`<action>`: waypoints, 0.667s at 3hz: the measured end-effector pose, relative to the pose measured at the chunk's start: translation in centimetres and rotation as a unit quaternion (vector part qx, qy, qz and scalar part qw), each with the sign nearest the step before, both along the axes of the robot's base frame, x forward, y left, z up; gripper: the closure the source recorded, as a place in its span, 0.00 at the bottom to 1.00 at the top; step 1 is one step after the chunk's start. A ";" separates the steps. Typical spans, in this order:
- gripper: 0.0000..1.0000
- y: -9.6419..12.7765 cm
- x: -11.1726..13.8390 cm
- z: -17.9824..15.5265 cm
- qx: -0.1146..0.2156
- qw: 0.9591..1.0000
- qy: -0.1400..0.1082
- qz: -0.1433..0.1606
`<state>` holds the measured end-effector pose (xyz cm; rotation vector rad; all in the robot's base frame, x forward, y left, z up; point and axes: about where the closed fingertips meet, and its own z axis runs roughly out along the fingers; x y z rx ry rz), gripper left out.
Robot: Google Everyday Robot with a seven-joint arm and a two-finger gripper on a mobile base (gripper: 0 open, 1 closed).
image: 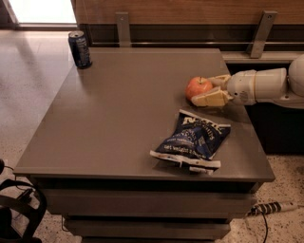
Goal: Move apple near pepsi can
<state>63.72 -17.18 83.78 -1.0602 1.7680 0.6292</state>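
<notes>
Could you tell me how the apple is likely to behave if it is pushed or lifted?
The apple is round and rests on a smooth table, so a push would probably roll it rather than slide it. Its skin looks glossy, so it may slip in the gripper closed around it. It likely stays rigid, unlike the bag.

Grey desk (118, 109) on speckled floor (28, 71); wood-panelled wall (190, 9) behind; metal brackets (122, 28) along it; daylight (42, 10) top left; tool (202, 90) at the desk's right edge.

No legible txt (gripper (203, 90) at apple (197, 87))
</notes>
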 end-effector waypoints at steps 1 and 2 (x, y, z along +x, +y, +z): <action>1.00 0.0 0.0 0.0 0.000 1.000 0.000 0.000; 1.00 -0.6 0.5 3.0 -0.011 1.000 -0.005 -0.013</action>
